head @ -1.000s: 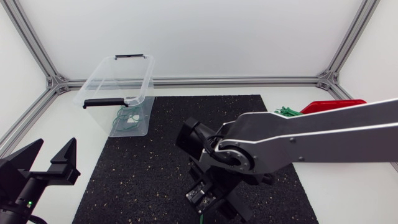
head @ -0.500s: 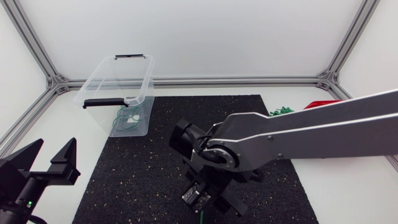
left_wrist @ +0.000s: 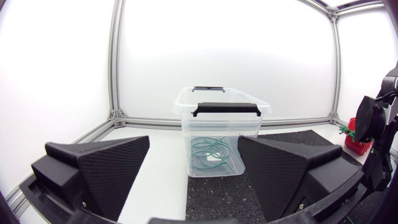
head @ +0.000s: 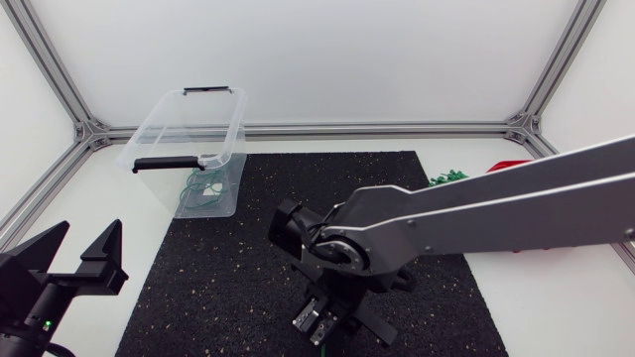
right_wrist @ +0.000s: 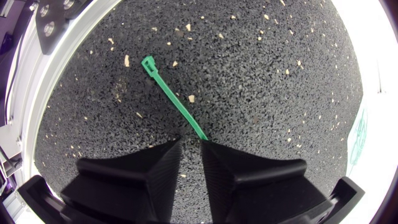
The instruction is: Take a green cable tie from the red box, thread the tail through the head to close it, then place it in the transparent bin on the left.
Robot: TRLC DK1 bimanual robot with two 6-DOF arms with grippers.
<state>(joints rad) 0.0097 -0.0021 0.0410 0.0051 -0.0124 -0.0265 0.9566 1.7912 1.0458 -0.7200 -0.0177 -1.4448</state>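
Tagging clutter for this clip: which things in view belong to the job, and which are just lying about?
Job: green cable tie at right gripper; red box; transparent bin; looped ties inside it.
Lying about: black mat; left gripper, open, unused.

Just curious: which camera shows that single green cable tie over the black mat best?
The right wrist view: the green cable tie shows plainly, head and strap, ahead of the right tool. The head view shows only a green tip; the left wrist view, nothing.
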